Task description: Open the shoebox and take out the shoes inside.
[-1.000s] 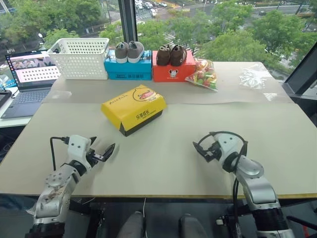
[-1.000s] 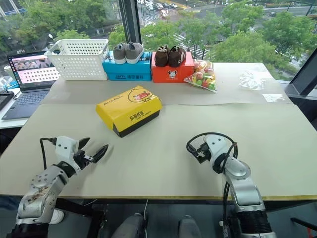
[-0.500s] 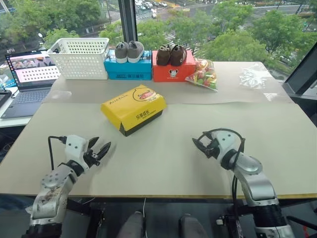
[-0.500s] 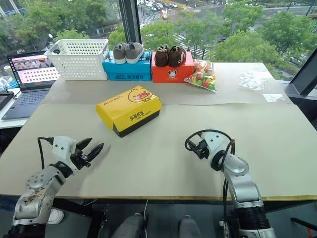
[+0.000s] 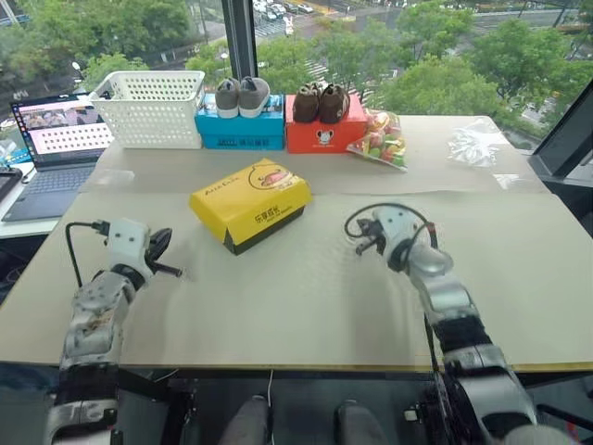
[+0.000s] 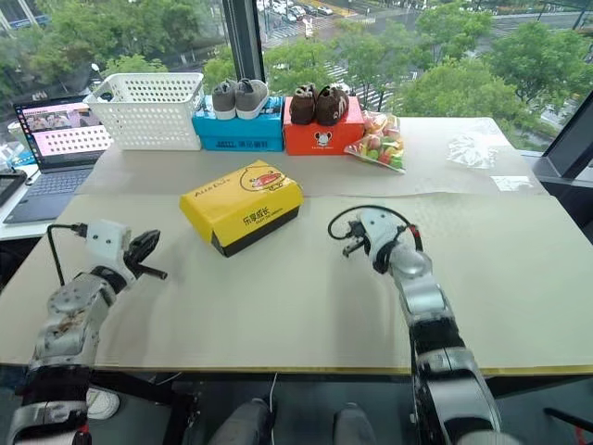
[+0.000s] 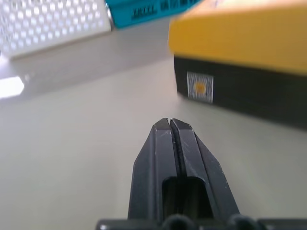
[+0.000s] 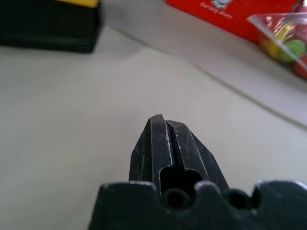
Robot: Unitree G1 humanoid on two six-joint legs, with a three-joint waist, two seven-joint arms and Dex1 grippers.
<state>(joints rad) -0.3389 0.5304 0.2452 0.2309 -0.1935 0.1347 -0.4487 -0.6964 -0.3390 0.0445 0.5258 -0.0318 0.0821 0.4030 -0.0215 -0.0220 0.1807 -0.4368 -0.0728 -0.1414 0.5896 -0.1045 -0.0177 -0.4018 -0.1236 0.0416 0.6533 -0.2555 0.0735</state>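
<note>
The shoebox (image 5: 250, 202) has a yellow lid with a cartoon duck and black base sides. It stands closed in the middle of the table, and the shoes are hidden inside it. My left gripper (image 5: 174, 271) is shut and empty, hovering level to the left of the box and nearer to me; in the left wrist view its fingertips (image 7: 169, 123) point past the box's black side (image 7: 249, 91). To the right of the box, a short gap away, is my right gripper (image 5: 357, 243), also shut with nothing in it; its shut fingers (image 8: 160, 120) show in the right wrist view.
Along the far edge stand a white basket (image 5: 148, 107), a blue box (image 5: 239, 130) with grey shoes on it, an orange-red box (image 5: 317, 134) with brown shoes on it, and a bag of coloured sweets (image 5: 380, 139). A laptop (image 5: 56, 139) is at far left and clear wrap (image 5: 473, 144) at far right.
Both grippers have gone from open to shut. Both have risen and moved forward towards the shoebox, the left one also shifting left. The box has not moved.
</note>
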